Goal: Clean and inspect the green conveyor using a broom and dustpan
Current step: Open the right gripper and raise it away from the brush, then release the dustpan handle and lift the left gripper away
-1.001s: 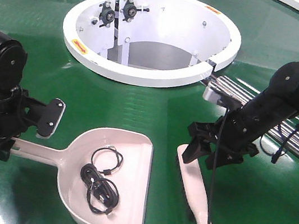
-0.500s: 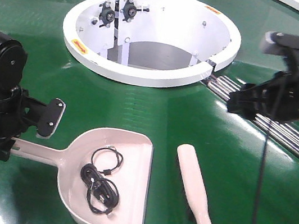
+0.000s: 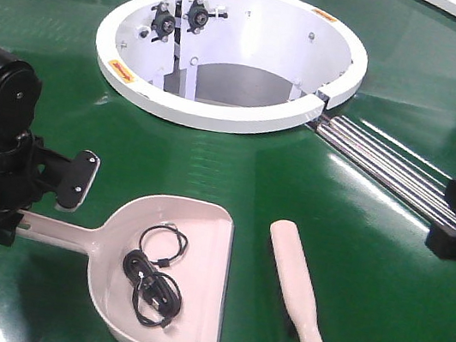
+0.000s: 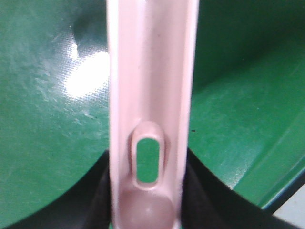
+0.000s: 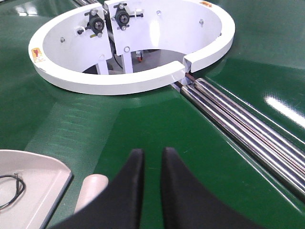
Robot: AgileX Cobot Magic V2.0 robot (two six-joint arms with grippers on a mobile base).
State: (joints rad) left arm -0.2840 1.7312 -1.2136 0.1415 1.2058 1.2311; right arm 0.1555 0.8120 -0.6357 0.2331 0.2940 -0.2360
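Green conveyor (image 3: 237, 168) gleams beneath dustpan (image 3: 207, 239) clamped in left fingers (image 4: 93, 202); right fingers (image 5: 127, 191) nearly closed, empty.

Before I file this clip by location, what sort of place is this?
Probably a factory or test floor, seen from just above a conveyor machine: a glossy green conveyor curves around a white ring-shaped hub, with silver metal rollers crossing it. A dustpan and broom rest on the belt.

Bright overhead light, hard glare.
White hotspots gleam on the green conveyor (image 4: 57, 119) left of the dustpan (image 4: 150, 71); the dustpan itself looks soft and blurred, too near my left wrist lens, with darker shade to its right.
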